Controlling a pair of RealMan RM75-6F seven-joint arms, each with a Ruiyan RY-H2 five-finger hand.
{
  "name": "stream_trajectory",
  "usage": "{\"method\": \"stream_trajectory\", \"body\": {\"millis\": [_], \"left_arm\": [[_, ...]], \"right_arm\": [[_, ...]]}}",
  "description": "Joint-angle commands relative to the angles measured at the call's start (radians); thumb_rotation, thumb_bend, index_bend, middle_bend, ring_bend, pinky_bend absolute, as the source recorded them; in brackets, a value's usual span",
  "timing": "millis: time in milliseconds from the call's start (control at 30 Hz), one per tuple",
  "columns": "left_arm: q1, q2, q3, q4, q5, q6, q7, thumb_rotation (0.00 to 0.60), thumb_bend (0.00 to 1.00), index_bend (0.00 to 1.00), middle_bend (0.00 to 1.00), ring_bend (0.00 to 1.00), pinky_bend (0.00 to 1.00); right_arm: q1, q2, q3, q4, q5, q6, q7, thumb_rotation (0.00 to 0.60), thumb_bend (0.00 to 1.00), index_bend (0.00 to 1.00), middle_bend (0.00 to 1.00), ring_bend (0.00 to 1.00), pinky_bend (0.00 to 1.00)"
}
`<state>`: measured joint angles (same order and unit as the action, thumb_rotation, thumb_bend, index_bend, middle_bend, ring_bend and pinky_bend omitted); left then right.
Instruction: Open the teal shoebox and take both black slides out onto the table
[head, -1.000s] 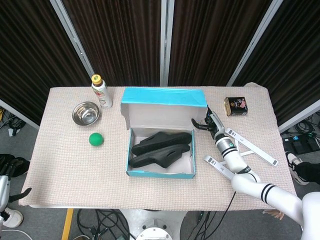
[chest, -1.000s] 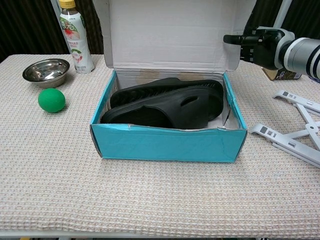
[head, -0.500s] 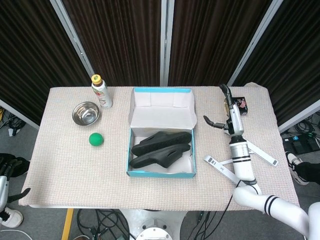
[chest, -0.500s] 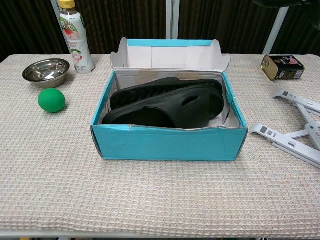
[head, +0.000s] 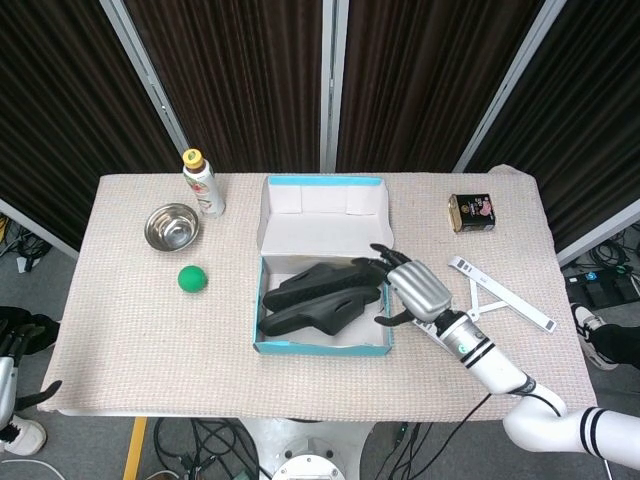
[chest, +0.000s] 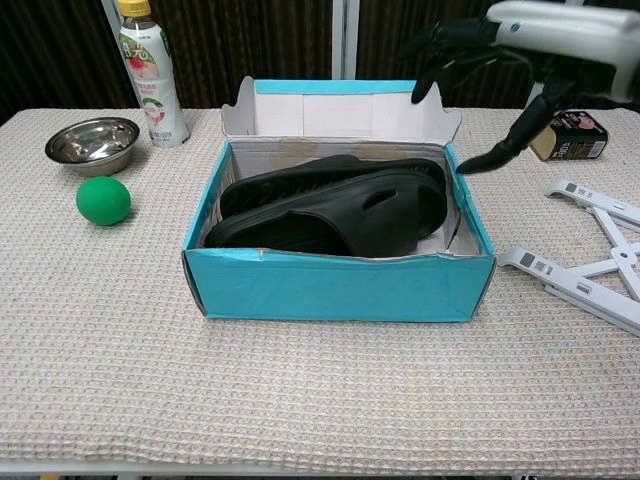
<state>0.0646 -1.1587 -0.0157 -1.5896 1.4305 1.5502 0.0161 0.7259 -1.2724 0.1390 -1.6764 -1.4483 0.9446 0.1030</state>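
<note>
1. Your shoebox (head: 322, 345) sits near the middle of the table (head: 130, 330), its lid (head: 325, 215) folded back behind it.
2. Both black slides (head: 325, 298) lie inside the shoebox, side by side, toes toward the box's right wall.
3. Your right hand (head: 408, 290) hangs over the right edge of the shoebox, above the toe ends of the slides; its fingers (chest: 436, 52) are spread and curved downward, holding nothing. The fingertips do not touch the slides.
4. Your left hand (head: 12, 345) shows only at the frame's edge, far left of the shoebox and off the table; its fingers are open.
5. Left of the shoebox you have a green ball (head: 192, 279), a steel bowl (head: 171, 226) and a bottle (head: 203, 184) further back.
6. Right of the shoebox lie a white folding stand (head: 487, 305) and a small tin (head: 472, 212) behind it.
</note>
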Motion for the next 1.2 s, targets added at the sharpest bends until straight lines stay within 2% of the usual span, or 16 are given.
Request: {"method": "stream_trajectory", "body": {"millis": [33,200,467,600,867,1033,1200], "left_arm": [[0.004,-0.004,0.001,0.007,-0.003,0.001,-0.007,0.6,0.0,0.24,0.19,0.05,0.12],[0.007,-0.01,0.003,0.023,-0.002,-0.001,-0.024,0.6,0.0,0.24,0.19,0.05,0.12],[0.004,-0.016,0.001,0.045,-0.001,-0.009,-0.043,0.6,0.0,0.24,0.19,0.05,0.12],[0.003,-0.021,0.001,0.055,0.002,-0.012,-0.051,0.6,0.0,0.24,0.19,0.05,0.12],[0.006,-0.03,0.001,0.071,0.0,-0.016,-0.065,0.6,0.0,0.24,0.19,0.05,0.12],[0.01,-0.035,0.002,0.084,-0.005,-0.016,-0.078,0.6,0.0,0.24,0.19,0.05,0.12],[0.008,-0.041,0.0,0.089,0.0,-0.017,-0.084,0.6,0.0,0.24,0.19,0.05,0.12]], "right_arm": [[0.057,-0.06,-0.017,0.0,0.032,-0.079,-0.147,0.6,0.0,0.2,0.28,0.06,0.23],[0.076,-0.143,-0.012,0.04,0.08,-0.083,-0.262,0.6,0.0,0.27,0.28,0.06,0.23],[0.085,-0.213,-0.003,0.078,0.151,-0.059,-0.413,0.6,0.01,0.27,0.27,0.06,0.23],[0.09,-0.242,0.006,0.102,0.19,-0.051,-0.454,0.6,0.04,0.27,0.27,0.06,0.23],[0.102,-0.253,-0.005,0.098,0.221,-0.061,-0.513,0.6,0.05,0.27,0.28,0.06,0.23],[0.084,-0.238,-0.03,0.062,0.208,-0.022,-0.569,0.6,0.05,0.29,0.31,0.08,0.23],[0.083,-0.252,-0.036,0.063,0.243,-0.022,-0.611,0.6,0.05,0.3,0.33,0.1,0.24]]}}
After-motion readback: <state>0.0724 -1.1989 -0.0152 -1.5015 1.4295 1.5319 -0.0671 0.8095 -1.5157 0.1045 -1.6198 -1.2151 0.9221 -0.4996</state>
